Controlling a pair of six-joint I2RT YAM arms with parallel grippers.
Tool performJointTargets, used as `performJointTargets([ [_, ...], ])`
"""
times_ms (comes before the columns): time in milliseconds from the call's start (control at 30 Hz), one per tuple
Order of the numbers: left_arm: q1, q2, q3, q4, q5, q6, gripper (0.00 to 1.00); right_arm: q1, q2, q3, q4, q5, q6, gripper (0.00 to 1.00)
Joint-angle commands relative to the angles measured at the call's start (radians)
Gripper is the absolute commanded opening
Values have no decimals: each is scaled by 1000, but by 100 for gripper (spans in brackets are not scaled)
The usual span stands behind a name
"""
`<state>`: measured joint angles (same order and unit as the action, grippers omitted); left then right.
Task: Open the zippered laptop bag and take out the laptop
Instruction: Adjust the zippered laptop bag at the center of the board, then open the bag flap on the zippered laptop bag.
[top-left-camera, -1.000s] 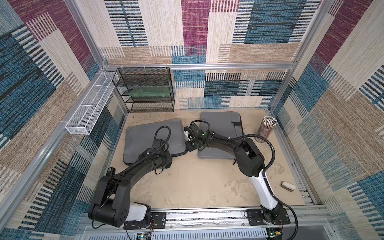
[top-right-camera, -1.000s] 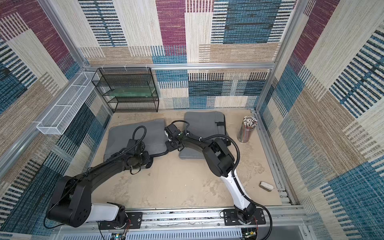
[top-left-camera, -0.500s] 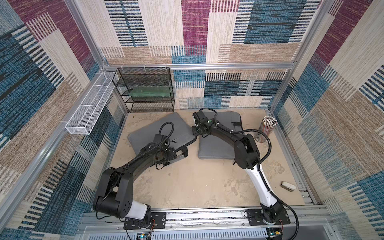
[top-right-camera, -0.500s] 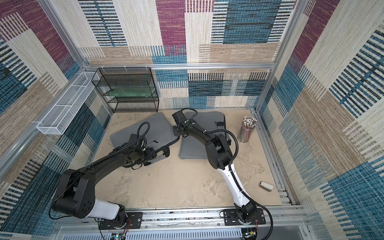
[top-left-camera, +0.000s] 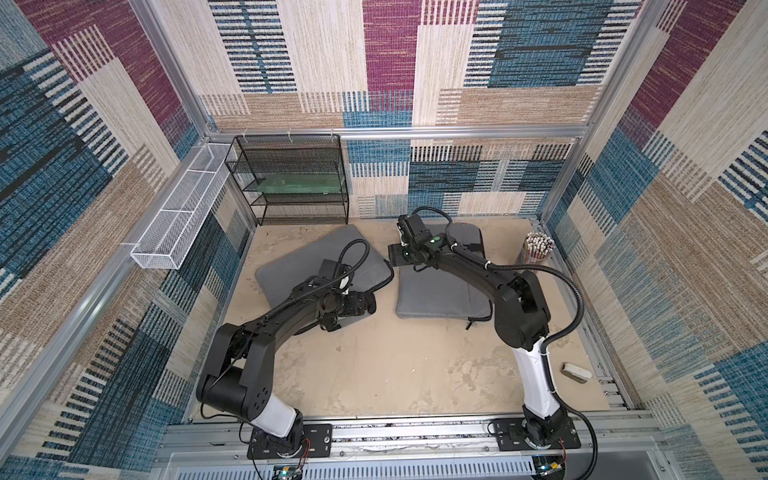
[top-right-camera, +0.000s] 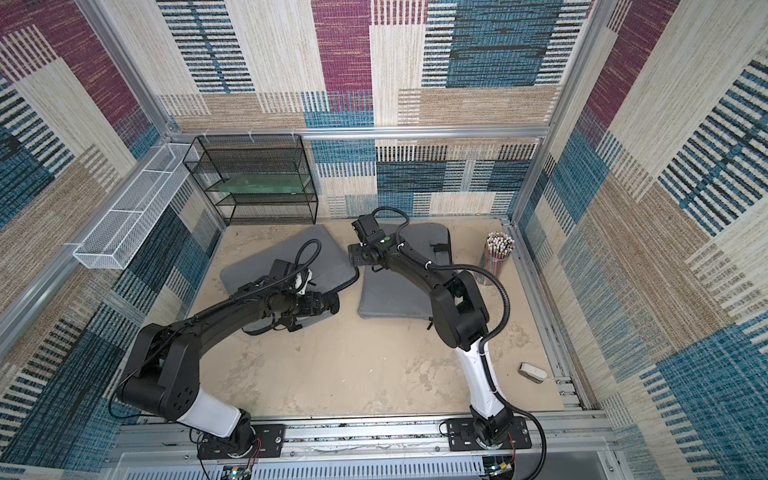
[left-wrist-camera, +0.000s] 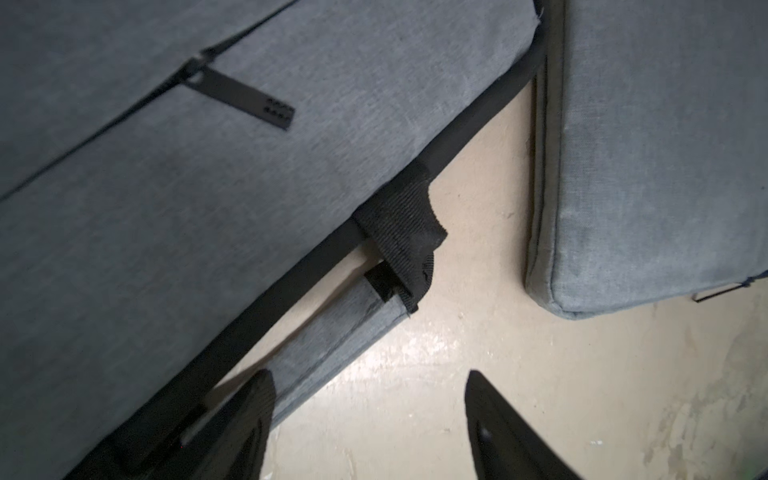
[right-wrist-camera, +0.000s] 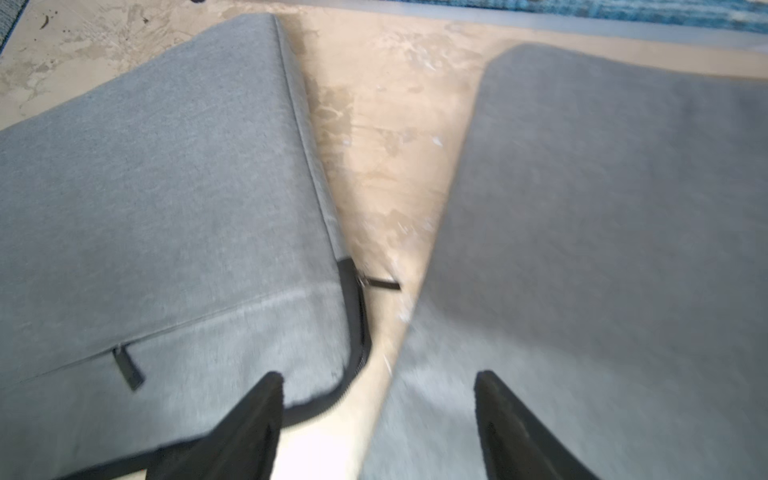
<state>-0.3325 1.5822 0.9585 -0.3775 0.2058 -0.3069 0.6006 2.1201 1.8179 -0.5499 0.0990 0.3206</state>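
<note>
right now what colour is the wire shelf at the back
Black shelf, seen best in a top view.

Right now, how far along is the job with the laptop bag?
Done: nothing clearly; no laptop is out, and the laptop bag lies flat. In hand: nothing; left fingers and right fingers stand open, empty. Left: draw the zipper pull, remove the laptop.

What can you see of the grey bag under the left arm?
The grey, woven-looking laptop bag lies askew on the table, one corner close to the other bag. A black zipper band edges it; a pocket zipper's black pull tab lies on its face. Its grey handle on black webbing lies by the open left gripper.
</note>
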Motion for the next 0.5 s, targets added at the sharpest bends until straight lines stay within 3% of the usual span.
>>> performJointTargets([
  [0, -23, 40, 29, -36, -61, 52, 73, 0, -91, -104, 104, 35, 67, 84],
  [133, -56, 91, 62, -43, -109, 63, 69, 1, -203, -257, 163, 72, 106, 97],
  [467, -88, 184, 126, -42, -245, 43, 50, 0, -342, -477, 274, 99, 167, 95],
])
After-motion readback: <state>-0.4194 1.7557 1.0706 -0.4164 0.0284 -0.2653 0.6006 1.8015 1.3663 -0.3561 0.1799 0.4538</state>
